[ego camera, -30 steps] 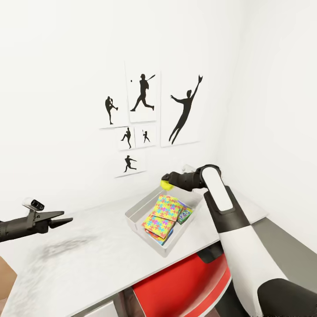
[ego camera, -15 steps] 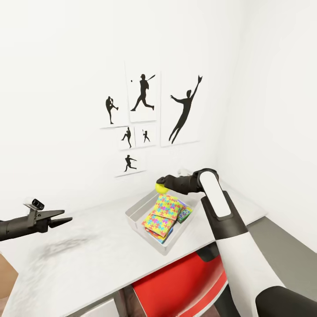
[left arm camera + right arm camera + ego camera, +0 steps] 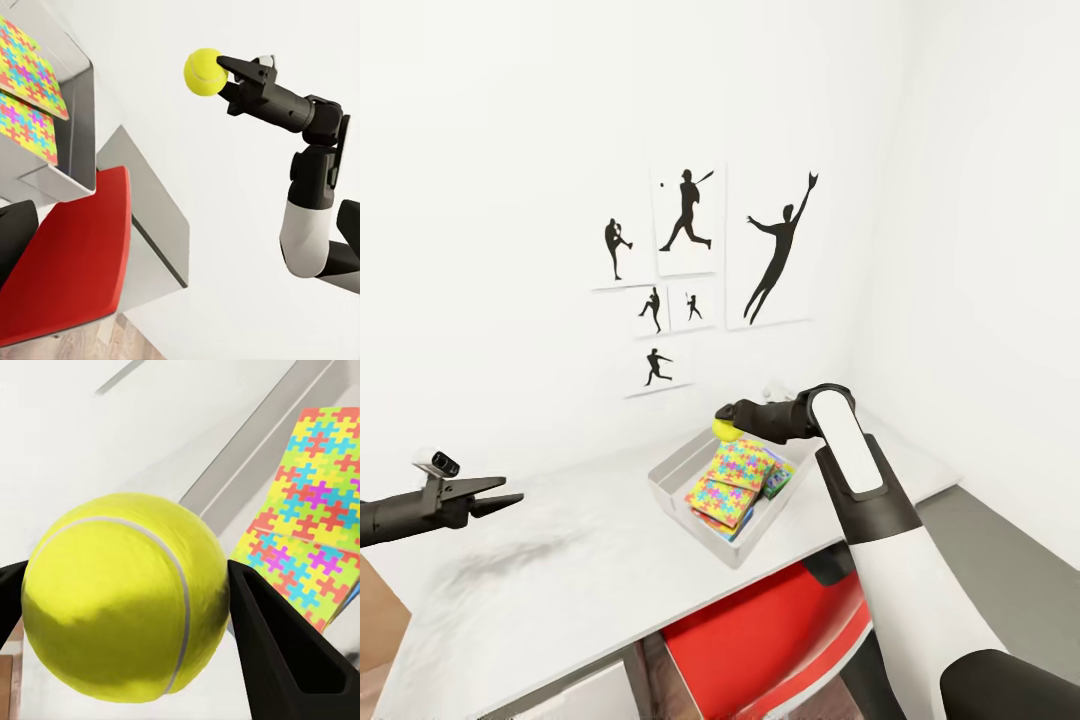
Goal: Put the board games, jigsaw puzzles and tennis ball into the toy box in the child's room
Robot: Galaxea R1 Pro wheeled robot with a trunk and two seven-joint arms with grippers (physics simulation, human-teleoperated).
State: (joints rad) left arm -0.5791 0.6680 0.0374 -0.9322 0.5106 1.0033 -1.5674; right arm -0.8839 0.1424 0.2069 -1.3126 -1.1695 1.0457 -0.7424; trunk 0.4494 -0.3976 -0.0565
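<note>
Right hand [image 3: 725,419] pinches the small yellow-green tennis ball [image 3: 724,430] just above the far edge of the light grey toy box [image 3: 672,481], whose open well lies directly below; left hand [image 3: 500,497] spread.

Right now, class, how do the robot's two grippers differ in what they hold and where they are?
The right gripper is shut on the tennis ball; the left gripper holds nothing. The right gripper hangs over the far edge of the toy box; the left gripper hovers over the table, well aside. Both are dark, two-fingered.
</note>
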